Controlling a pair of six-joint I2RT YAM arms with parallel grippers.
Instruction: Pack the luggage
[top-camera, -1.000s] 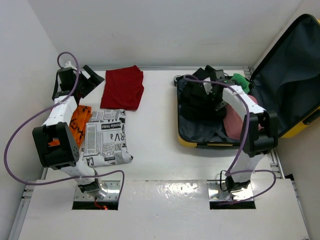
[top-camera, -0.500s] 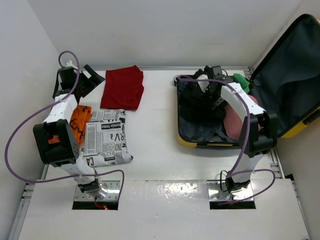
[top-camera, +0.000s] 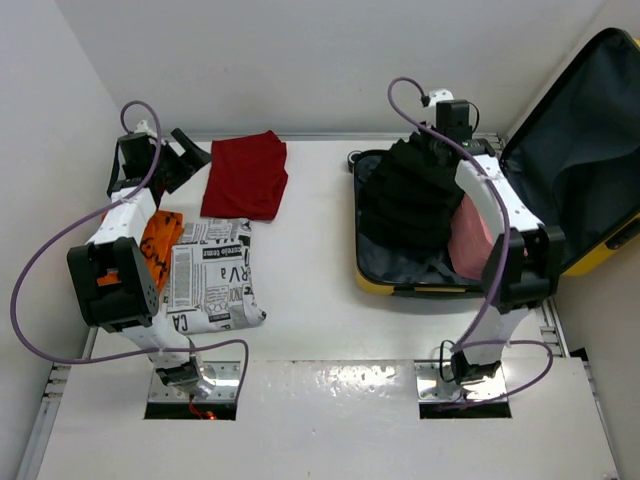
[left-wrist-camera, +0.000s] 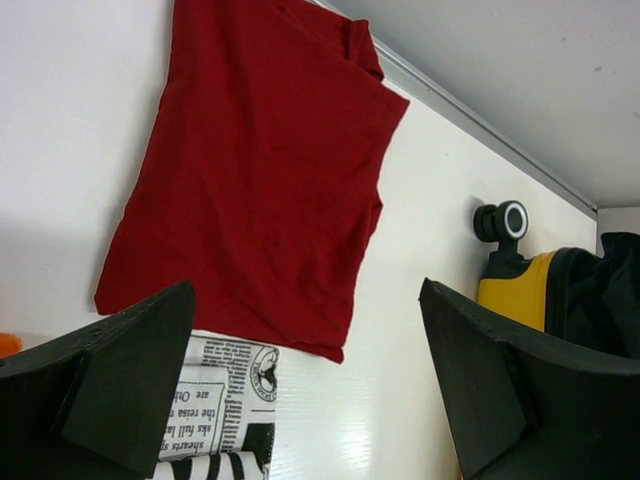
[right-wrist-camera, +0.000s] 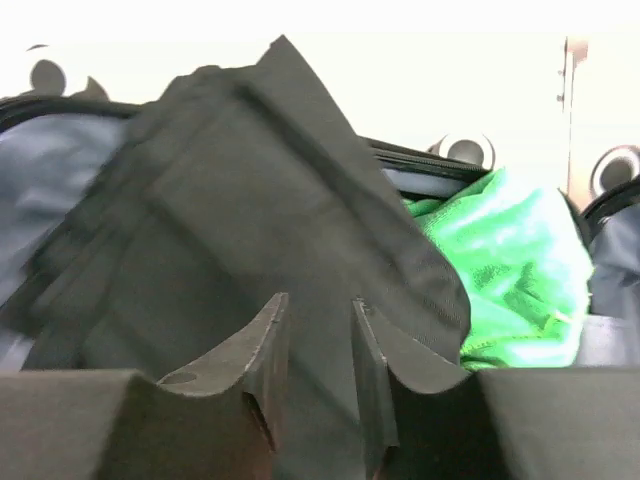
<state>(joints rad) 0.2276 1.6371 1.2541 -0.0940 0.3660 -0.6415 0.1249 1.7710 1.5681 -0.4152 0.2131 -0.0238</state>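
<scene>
Black garment (right-wrist-camera: 230, 200) lies below slightly open right claw (right-wrist-camera: 317, 305) in open luggage (top-camera: 600, 255), upper right; left claw (left-wrist-camera: 305, 290) is spread apart.

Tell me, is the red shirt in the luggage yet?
Out. The red shirt lies flat on the table, well apart from the open luggage.

The left arm (top-camera: 125, 220) reached forward, the left gripper (left-wrist-camera: 305, 290) spread wide; the right arm (top-camera: 490, 195) stretched forward, the right gripper (right-wrist-camera: 318, 305) slightly open above black cloth (right-wrist-camera: 250, 200).
</scene>
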